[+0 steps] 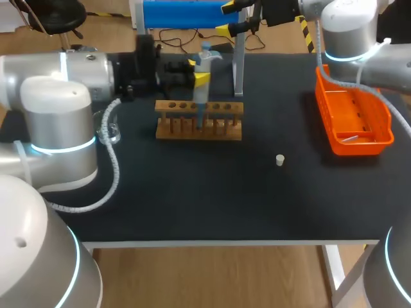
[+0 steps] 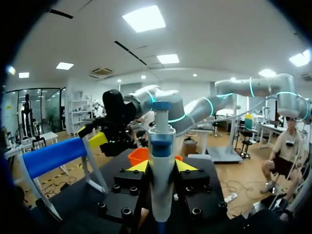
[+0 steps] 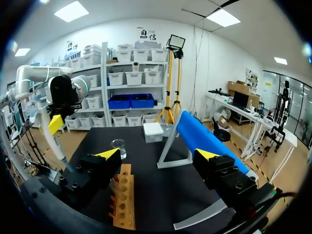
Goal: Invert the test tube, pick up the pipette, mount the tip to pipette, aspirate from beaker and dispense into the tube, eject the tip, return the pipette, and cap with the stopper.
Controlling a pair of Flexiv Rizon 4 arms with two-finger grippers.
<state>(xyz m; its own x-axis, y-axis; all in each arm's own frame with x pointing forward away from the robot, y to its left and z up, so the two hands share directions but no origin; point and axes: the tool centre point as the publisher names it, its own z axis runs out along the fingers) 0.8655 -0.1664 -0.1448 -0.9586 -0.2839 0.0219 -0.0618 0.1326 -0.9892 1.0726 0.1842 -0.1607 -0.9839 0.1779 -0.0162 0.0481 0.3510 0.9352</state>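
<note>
**A:** The left claw [image 1: 199, 70] is clenched on the pipette [image 1: 201, 96], its yellow tips pinching the barrel from both sides. The pipette stands upright with its nose in the air above the wooden rack [image 1: 221, 131], mid-tabletop [image 1: 192, 192].

**B:** And the right claw [image 1: 227, 18]?

**A:** Released, fingers spread wide, nothing in it. It's parked at twelve o'clock of the rack, beside the blue-topped stand [image 1: 186, 13].

**B:** So which step is this?

**A:** My read is carrying the pipette past the rack, on the way to seating a tip. I can't pick out the tube itself among the rack's posts. The glass beaker [image 1: 111, 132] sits at nine o'clock from the rack, well apart. The stopper [image 1: 280, 160] lies loose at four o'clock, so capping isn't done. The orange basket [image 1: 334, 138] waits at three o'clock.

**B:** What makes this go well?

**A:** Hold the pipette plumb, and travel with its nose clear above the rack. Any sideways drag could slide or tip that light rack. The grip should be firm enough that the barrel can't creep up through the fingers under a downward push.
</note>
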